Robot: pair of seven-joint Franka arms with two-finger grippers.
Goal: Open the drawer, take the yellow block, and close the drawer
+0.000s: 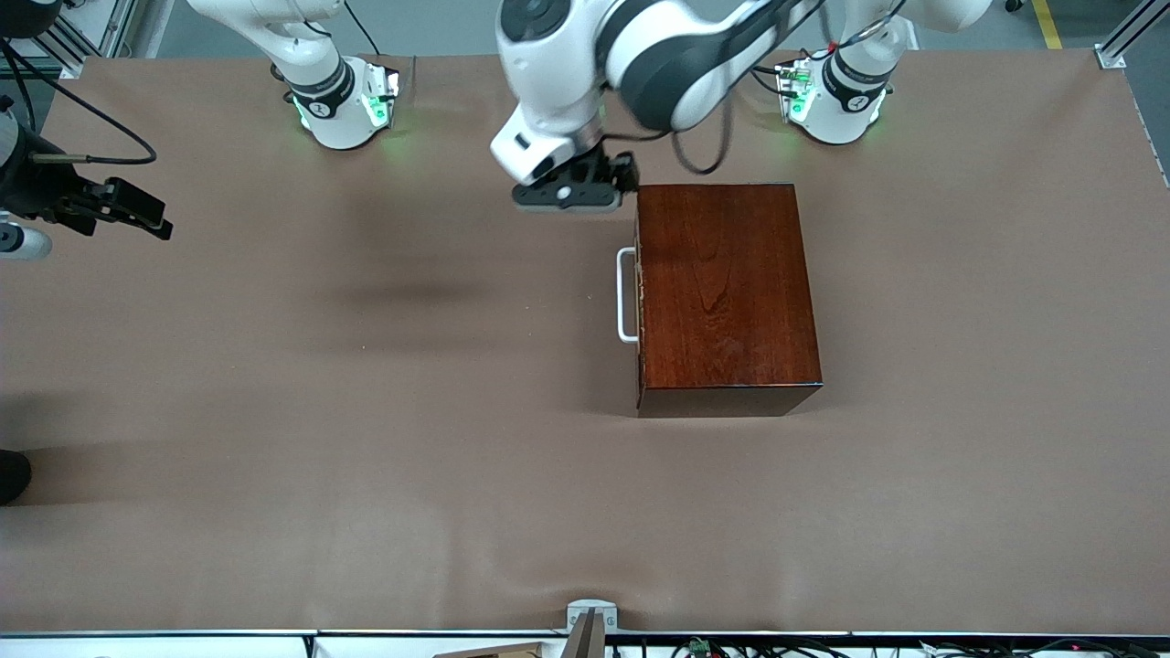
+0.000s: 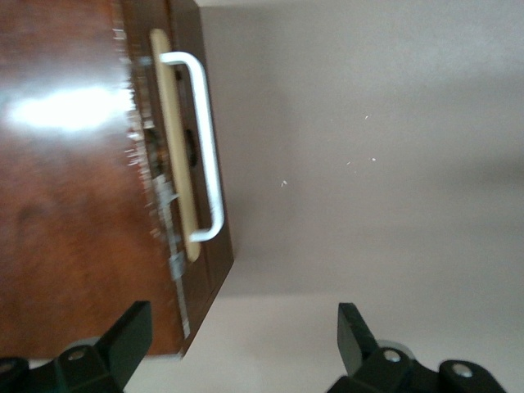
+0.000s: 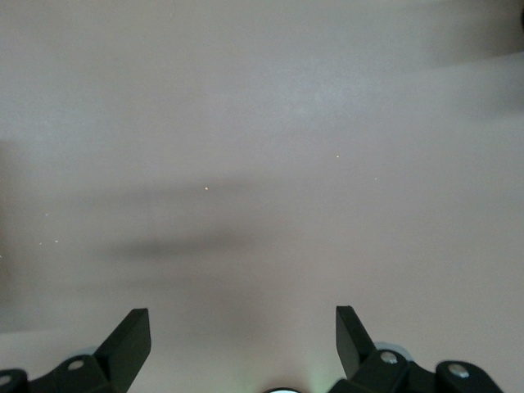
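Closed drawer (image 1: 640, 294) in brown box (image 1: 722, 292), left gripper (image 1: 585, 194) fingers spread over box's corner, right gripper (image 3: 243, 344) spread, waiting above bare table (image 1: 366, 457)

Both arms have glossy white shells with dark grey joint bands. Each white base carries a black ring and a green status light. A black cable loops beside the left arm's forearm. The left gripper (image 1: 574, 194) has a black body on a white flange. The right gripper (image 3: 243, 332) has 2 black wedge-shaped fingers (image 3: 131, 336) with silver screws at their mounts.
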